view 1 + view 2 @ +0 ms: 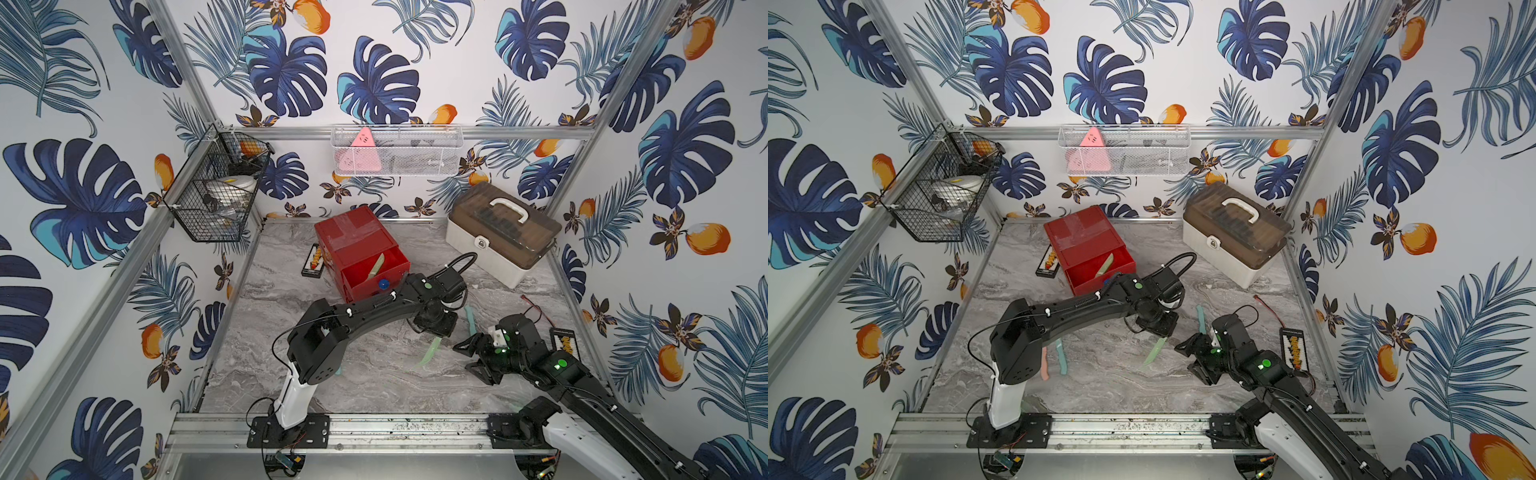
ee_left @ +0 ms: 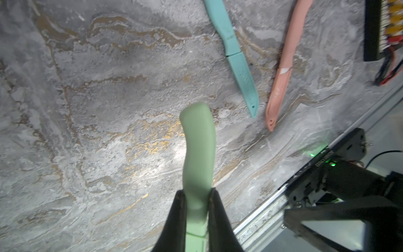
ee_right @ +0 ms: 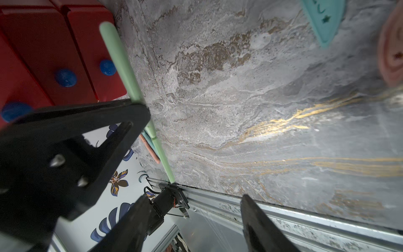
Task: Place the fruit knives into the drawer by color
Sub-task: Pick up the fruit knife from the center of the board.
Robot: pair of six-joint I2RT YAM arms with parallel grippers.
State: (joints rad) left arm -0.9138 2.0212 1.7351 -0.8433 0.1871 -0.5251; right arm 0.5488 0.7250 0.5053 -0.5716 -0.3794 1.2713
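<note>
My left gripper (image 2: 197,194) is shut on a light green fruit knife (image 2: 198,148), held above the marble table in both top views (image 1: 428,353) (image 1: 1154,351). The red drawer (image 1: 353,245) stands behind it. Its top drawer is pulled out with another light green knife (image 1: 376,266) lying inside. My right gripper (image 3: 193,200) hangs open and empty just right of the held knife (image 3: 122,63), seen in a top view (image 1: 1194,357). A teal knife (image 2: 235,54) and a pink knife (image 2: 281,72) lie side by side near it. Another pink knife (image 1: 1044,365) and teal knife (image 1: 1062,357) lie by the left arm's base.
A beige case with a brown lid (image 1: 503,237) stands at the back right. One small abacus (image 1: 312,259) lies left of the red chest, another (image 1: 563,340) with red wires at the right edge. Wire baskets (image 1: 216,187) (image 1: 395,151) hang on the walls.
</note>
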